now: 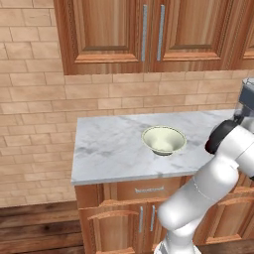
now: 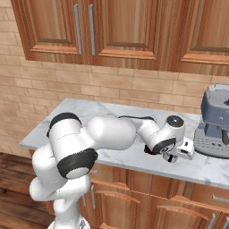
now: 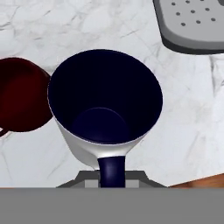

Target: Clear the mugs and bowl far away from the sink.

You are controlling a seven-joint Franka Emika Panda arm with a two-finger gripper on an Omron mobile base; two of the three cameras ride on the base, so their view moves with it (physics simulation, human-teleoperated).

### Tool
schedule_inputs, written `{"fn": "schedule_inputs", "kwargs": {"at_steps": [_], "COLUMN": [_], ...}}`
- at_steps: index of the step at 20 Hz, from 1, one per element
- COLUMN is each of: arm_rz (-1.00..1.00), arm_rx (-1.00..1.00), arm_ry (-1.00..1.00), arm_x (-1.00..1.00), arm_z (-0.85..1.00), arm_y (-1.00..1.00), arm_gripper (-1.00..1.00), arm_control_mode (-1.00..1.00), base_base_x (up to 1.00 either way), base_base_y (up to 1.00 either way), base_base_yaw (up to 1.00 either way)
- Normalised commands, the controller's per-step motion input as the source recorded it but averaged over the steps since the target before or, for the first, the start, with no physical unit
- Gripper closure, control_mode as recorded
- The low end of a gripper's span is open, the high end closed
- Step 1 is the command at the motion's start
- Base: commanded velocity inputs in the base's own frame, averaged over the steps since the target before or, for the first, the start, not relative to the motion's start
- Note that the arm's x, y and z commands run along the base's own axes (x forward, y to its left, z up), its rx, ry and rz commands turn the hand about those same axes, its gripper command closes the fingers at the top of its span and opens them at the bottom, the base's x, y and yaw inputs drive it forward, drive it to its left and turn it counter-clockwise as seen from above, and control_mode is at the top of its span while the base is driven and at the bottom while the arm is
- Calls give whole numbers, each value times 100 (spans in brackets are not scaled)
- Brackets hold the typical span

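**newb:** On the marble counter point(image 1: 106, 149) what was actually going on? Where was the bowl point(image 1: 164, 140)?

**mod:** Bowl sat upright out in the middle of the counter, nothing in it, well apart from the arm's hand. Over at the right end, the gripper point(image 2: 172, 156) was low above the counter, just beside the grey coffee machine point(image 2: 215, 120).

**newb:** Fingers open or what?

**mod:** Nearly closed, pinched on the handle of a white mug point(image 3: 105, 107) with a dark navy inside. The hand cam looked straight down into it, handle at the bottom edge.

**newb:** And the red mug point(image 3: 19, 94)?

**mod:** Right next to the white one, looked like it was touching its rim, on the side away from the machine's drip tray point(image 3: 192, 24). A dark sliver of it peeked out under the wrist in the right base view too
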Motion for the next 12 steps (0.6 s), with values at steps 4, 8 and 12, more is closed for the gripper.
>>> {"fn": "schedule_inputs", "kwargs": {"at_steps": [4,8,12], "arm_rz": [0,0,0], "arm_rx": [0,0,-2], "arm_ry": [-3,-3,-5], "arm_x": [9,3,1], "arm_z": [-31,-12,-3], "arm_y": [0,0,0], "arm_gripper": [100,100,100], "arm_control_mode": [-100,-100,-100], "base_base_x": [0,0,0], "base_base_y": [0,0,0], "base_base_yaw": [0,0,0]}}
